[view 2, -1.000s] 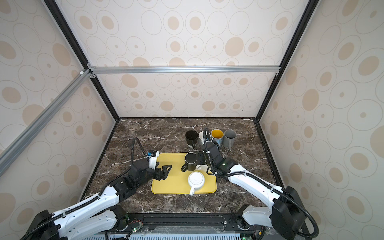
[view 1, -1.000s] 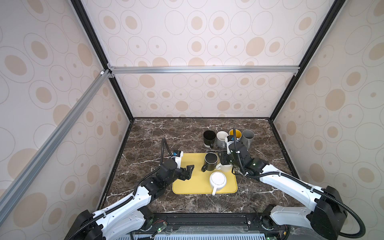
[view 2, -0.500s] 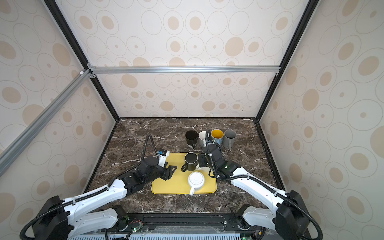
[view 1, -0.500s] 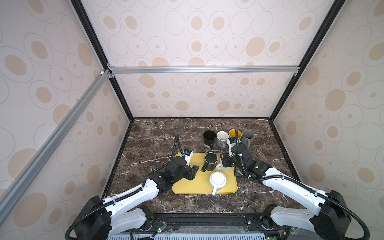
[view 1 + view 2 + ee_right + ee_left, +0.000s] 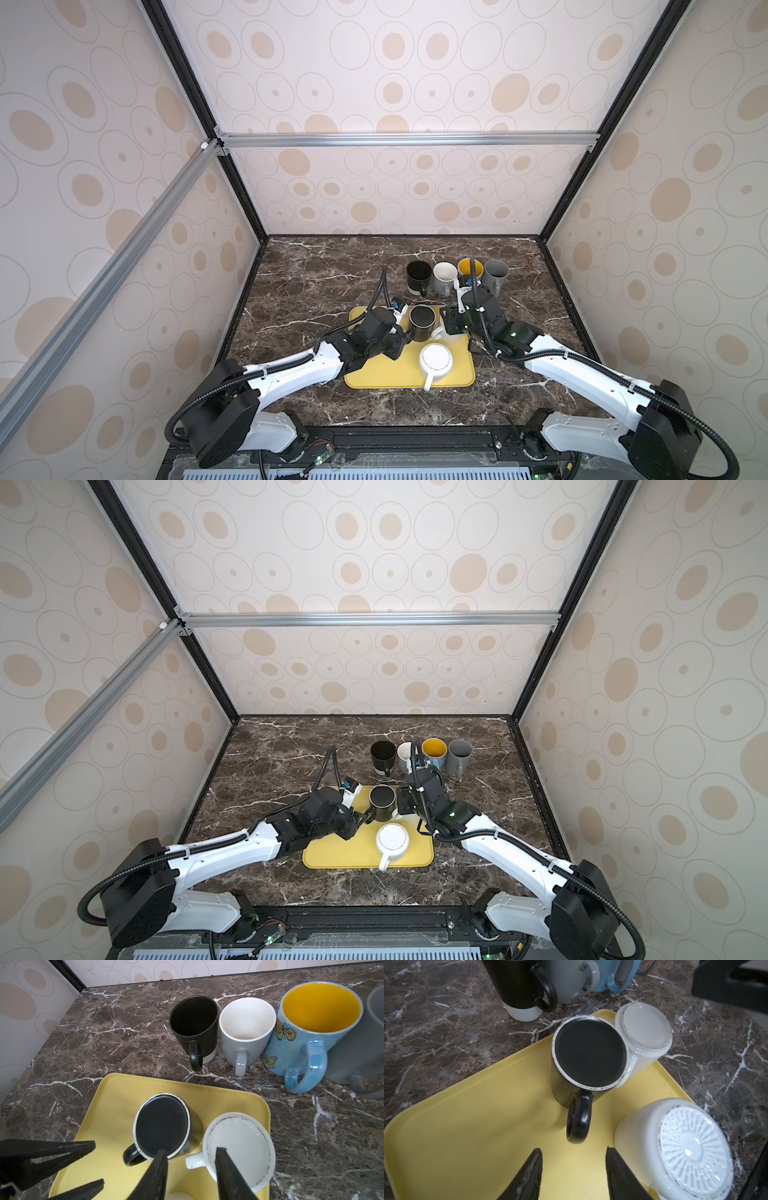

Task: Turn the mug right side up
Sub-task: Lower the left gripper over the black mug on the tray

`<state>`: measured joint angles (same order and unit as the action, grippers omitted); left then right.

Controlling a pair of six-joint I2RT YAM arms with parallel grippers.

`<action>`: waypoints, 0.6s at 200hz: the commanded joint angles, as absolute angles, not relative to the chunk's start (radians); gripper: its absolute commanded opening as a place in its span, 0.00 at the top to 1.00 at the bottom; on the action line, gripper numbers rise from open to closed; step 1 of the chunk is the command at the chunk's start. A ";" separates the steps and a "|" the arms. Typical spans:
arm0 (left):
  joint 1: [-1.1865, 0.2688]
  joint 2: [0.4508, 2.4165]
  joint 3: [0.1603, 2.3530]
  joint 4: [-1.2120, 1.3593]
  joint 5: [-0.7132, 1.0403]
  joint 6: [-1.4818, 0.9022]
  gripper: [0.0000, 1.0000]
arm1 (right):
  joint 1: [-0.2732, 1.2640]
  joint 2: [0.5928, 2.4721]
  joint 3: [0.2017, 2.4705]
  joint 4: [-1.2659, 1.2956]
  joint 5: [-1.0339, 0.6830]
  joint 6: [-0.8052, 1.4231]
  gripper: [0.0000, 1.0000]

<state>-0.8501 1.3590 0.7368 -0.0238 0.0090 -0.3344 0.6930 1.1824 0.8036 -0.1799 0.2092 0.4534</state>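
**Item 1: left claw** (image 5: 573, 1150). I have brought it to the right over the yellow tray (image 5: 467, 1126) and drawn its jaws in from wide to about half. They stand apart, holding and touching nothing. I judge the approach still under way and the grasp next.

**Item 2: handle** (image 5: 579, 1118). Just ahead of the claw's tips, in line with the gap, not yet between the jaws.

**Item 3: inverted black mug** (image 5: 589, 1053). Beyond its handle, base up on the tray, still to be turned.

**Item 4: ribbed-base white mug** (image 5: 685, 1147). Just off to one side of the claw, also base up.

**Item 5: small white mug** (image 5: 645, 1026). To the right of the black one and right beside it. The right claw (image 5: 191, 1149) hovers above, jaws partly open, no grip that I can see.

**Item 6: row of upright mugs** (image 5: 247, 1022). Farthest out, on the desk (image 5: 446, 1022).
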 commanded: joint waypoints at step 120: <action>-0.859 1.588 0.892 -0.027 0.081 -0.275 0.69 | 0.698 1.176 0.788 -0.190 0.231 0.428 0.59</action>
